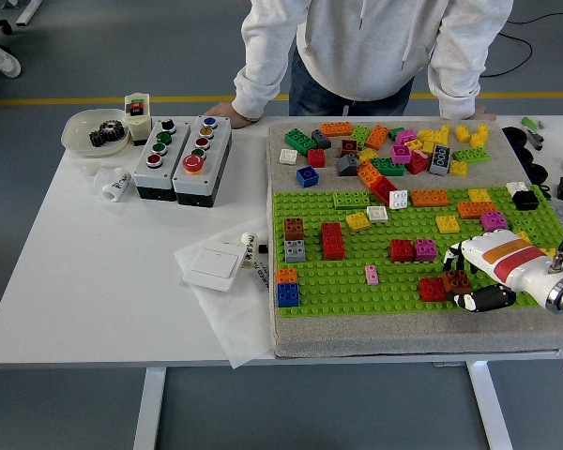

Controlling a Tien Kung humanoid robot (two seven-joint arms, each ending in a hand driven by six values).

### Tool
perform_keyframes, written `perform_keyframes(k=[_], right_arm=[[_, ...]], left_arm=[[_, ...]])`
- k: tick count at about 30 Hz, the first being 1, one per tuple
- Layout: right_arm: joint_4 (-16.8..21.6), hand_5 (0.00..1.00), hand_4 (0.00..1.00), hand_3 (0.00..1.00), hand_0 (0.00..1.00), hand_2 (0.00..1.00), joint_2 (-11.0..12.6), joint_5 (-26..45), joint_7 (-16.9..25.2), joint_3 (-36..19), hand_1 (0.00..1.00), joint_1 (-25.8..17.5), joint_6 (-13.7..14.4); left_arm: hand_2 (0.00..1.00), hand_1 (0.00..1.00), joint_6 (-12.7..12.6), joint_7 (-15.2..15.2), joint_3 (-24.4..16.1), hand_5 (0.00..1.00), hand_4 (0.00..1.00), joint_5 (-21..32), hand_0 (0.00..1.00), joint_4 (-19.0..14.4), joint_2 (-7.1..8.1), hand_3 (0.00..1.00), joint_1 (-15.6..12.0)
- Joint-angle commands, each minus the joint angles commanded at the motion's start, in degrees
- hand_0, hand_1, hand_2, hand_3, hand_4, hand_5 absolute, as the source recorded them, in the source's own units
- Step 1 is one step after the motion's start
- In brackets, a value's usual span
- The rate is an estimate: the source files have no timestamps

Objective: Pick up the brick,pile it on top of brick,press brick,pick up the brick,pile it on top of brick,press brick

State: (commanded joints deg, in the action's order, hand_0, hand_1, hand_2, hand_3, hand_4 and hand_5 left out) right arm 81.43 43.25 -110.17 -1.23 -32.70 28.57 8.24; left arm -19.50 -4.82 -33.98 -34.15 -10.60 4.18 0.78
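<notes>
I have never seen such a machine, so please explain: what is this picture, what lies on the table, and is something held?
One camera looks down from the robot's head. The white-and-black right hand is the robot's; its fingers close on a brown brick sitting on a red brick. These stand on a green baseplate, with loose bricks behind it. To the left are two button boxes and a bowl with a gear. A person stands opposite, hands resting on the table.
</notes>
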Motion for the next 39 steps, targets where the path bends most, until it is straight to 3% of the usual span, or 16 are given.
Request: perform_keyframes(k=[13,14,19,20,25,26,39], right_arm=[[-0.2,0.282,0.69,0.488,0.287,0.498,-0.2,0.5,0.9,-0.5,0.428,-0.1,-0.6],[-0.2,0.289,0.775,0.54,0.311,0.553,-0.2,0.5,0.9,-0.5,0.462,-0.1,-0.6],[-0.2,0.289,0.775,0.54,0.311,0.553,-0.2,0.5,1.0,-1.1,0.462,-0.1,-1.3],[-0.1,0.361,0.92,0.631,0.335,0.636,-0.2,0.5,1.0,-1.1,0.493,-0.1,-1.5],[0.1,0.361,0.92,0.631,0.335,0.636,-0.1,0.2,1.1,-1.4,0.493,-0.1,-1.8],[0.1,0.413,0.998,0.775,0.357,0.696,-0.1,0.2,1.1,-1.4,0.538,-0.1,-1.8],[1.3,0.445,0.998,0.798,0.371,0.712,0.3,-0.8,0.8,-3.3,0.555,-1.2,-1.0]], left_arm=[[0.792,0.746,0.0,0.0,0.1,0.621,0.701,0.0,0.731,0.0,0.06,0.64,-0.1],[0.792,0.745,0.0,0.0,0.1,0.619,0.701,0.0,0.731,0.0,0.07,0.641,0.0],[0.792,0.745,0.0,0.0,0.1,0.619,0.701,0.1,0.731,0.0,0.02,0.641,0.1],[0.792,0.746,0.0,0.0,0.1,0.619,0.701,0.1,0.732,0.0,0.03,0.64,0.0],[0.792,0.746,-0.1,0.0,0.3,0.619,0.701,0.3,0.732,0.0,0.03,0.64,0.0],[0.792,0.746,-0.1,0.0,0.3,0.619,0.701,0.4,0.732,0.0,0.02,0.641,0.0],[0.793,0.747,-0.1,0.1,0.4,0.618,0.701,0.5,0.731,0.0,0.07,0.64,0.1]])
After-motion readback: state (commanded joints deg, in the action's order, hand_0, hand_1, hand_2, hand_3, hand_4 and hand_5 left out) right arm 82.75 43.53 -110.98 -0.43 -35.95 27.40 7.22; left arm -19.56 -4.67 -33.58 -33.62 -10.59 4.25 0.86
